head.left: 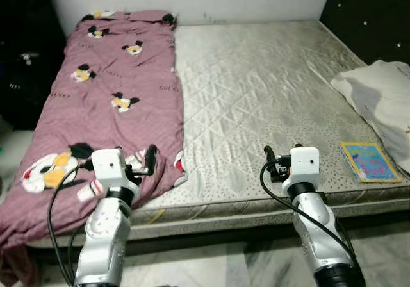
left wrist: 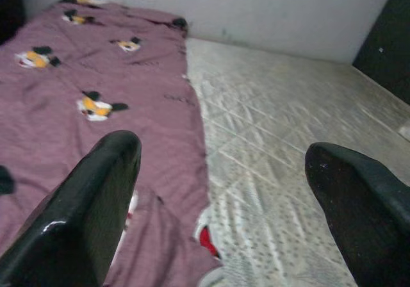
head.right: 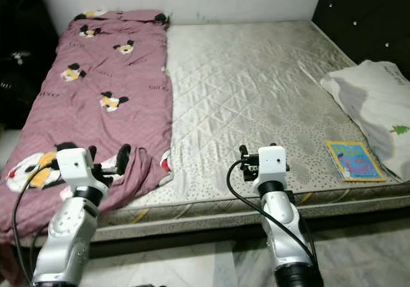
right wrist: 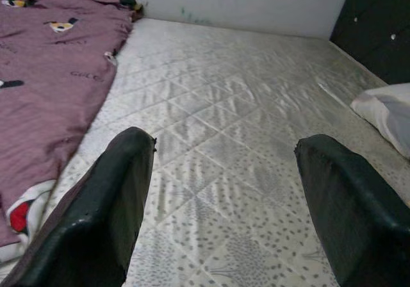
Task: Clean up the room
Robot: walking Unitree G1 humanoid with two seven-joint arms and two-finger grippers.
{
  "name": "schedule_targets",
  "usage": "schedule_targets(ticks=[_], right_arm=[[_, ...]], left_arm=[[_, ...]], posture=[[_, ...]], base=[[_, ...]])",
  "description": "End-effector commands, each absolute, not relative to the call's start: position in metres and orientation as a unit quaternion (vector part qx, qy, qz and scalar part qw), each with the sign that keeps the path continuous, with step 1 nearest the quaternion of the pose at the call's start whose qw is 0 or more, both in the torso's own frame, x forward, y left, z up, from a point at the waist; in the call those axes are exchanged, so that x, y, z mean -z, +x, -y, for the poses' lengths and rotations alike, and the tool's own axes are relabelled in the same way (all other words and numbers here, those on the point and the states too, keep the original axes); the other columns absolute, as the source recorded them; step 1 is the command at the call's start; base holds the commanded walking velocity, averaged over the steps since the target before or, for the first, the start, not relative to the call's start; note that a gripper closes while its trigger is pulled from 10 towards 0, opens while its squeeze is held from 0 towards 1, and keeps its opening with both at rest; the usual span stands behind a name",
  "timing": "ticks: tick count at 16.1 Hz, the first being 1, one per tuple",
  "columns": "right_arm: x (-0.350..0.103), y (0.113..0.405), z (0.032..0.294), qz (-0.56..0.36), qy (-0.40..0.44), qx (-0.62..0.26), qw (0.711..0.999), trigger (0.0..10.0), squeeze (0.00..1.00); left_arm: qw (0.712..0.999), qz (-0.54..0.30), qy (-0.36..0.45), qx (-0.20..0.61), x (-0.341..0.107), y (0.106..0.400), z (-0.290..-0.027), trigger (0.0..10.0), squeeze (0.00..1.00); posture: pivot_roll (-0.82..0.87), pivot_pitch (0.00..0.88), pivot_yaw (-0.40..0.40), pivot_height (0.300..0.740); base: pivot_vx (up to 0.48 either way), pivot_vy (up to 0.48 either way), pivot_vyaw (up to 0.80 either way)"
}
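On the bare mattress point(head.left: 269, 95), a maroon cartoon blanket point(head.left: 115, 101), pillow point(head.left: 384, 95), book point(head.left: 370, 161).

Head stereo pair looks down over the bed point(head.left: 269, 95) from its foot; both wrist cameras skim low along it toward the wall point(right wrist: 243, 5)

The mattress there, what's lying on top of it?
On the grey mattress, a purple cartoon-print blanket covers the robot's left side, a white pillow sits at the right edge, and a colourful booklet lies near the front. Whatever lies under the blanket is hidden.
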State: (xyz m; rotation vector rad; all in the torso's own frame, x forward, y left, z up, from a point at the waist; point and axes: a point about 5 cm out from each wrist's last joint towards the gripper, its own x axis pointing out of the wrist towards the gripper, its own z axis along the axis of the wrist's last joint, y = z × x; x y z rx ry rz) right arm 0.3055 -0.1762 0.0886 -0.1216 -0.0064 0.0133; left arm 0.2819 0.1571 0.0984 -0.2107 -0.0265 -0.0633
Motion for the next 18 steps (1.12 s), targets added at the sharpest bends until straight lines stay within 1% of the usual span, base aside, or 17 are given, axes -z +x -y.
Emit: schedule_targets(ticks=[1, 7, 9, 12, 14, 17, 18], right_arm=[[-0.089, 0.3061, 0.177, 0.004, -0.059, -0.006, 0.998, 10.0, 0.0], [-0.0893, 0.3071, 0.1766, 0.005, -0.058, -0.006, 0.998, 10.0, 0.0], [-0.0892, 0.3074, 0.1768, 0.005, -0.059, -0.005, 0.998, 10.0, 0.0], [-0.0893, 0.3079, 0.1775, 0.006, -0.065, -0.002, 0.998, 10.0, 0.0], [-0.0885, 0.3078, 0.1765, 0.005, -0.059, -0.004, 0.998, 10.0, 0.0], [-0.0884, 0.3076, 0.1764, 0.006, -0.06, -0.005, 0.998, 10.0, 0.0], [-0.0884, 0.3077, 0.1767, 0.006, -0.063, -0.004, 0.998, 10.0, 0.0]], left_arm=[[0.994, 0.014, -0.102, 0.038, -0.0993, 0.2825, -0.1547, 10.0, 0.0], [0.995, 0.008, -0.097, 0.031, -0.0977, 0.2833, -0.1557, 10.0, 0.0], [0.995, -0.001, -0.095, 0.011, -0.0956, 0.2853, -0.156, 10.0, 0.0], [0.994, -0.005, -0.109, 0.011, -0.0942, 0.2864, -0.155, 10.0, 0.0], [0.994, -0.005, -0.111, 0.015, -0.0943, 0.2869, -0.1543, 10.0, 0.0], [0.994, -0.006, -0.111, 0.013, -0.0947, 0.2878, -0.1556, 10.0, 0.0], [0.993, -0.007, -0.117, 0.014, -0.0945, 0.2876, -0.1554, 10.0, 0.0]], posture=[[-0.01, 0.104, 0.01, 0.74], [-0.01, 0.097, 0.011, 0.74], [-0.01, 0.092, 0.011, 0.74], [-0.01, 0.087, 0.012, 0.74], [-0.01, 0.084, 0.014, 0.74], [-0.01, 0.087, 0.015, 0.74], [-0.01, 0.087, 0.015, 0.74]], base=[[0.345, 0.0, 0.0], [0.3, 0.0, 0.0], [0.0, 0.0, 0.0], [0.0, 0.0, 0.0], [0.0, 0.375, 0.0], [0.0, 0.48, -0.44], [0.0, 0.48, 0.0]])
